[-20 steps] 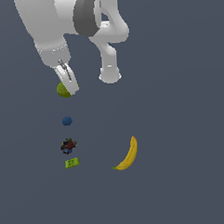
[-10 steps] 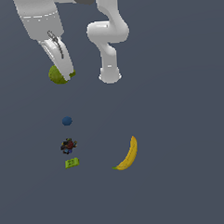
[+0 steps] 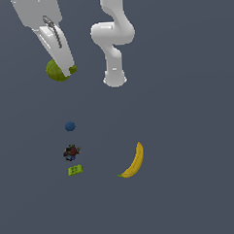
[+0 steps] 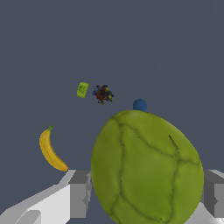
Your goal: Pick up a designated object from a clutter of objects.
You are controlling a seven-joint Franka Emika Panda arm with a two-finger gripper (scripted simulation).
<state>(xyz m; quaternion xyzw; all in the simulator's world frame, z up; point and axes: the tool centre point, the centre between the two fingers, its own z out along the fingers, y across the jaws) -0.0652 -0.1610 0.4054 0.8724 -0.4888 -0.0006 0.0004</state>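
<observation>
The olive-green pear (image 3: pixel 56 71) hangs well above the floor at the exterior view's upper left, with my gripper (image 3: pixel 64 71) shut on it. In the wrist view the pear (image 4: pixel 146 168) fills the foreground between the two grey fingers (image 4: pixel 79 192). The remaining clutter lies far below: a blue ball (image 3: pixel 70 126), a dark multicoloured lump (image 3: pixel 70 152), a small flat green box (image 3: pixel 75 169) and a yellow banana (image 3: pixel 133 162). The wrist view shows them too: ball (image 4: pixel 139 105), lump (image 4: pixel 103 93), box (image 4: pixel 82 89) and banana (image 4: pixel 50 149).
The arm's white base column (image 3: pixel 115 77) stands to the exterior view's right of the lifted pear. Plain dark grey floor (image 3: pixel 188 134) surrounds the scattered items.
The gripper has risen with the pear held in it, moving up and a little toward the exterior view's left. The ball, lump, box and banana have stayed where they were.
</observation>
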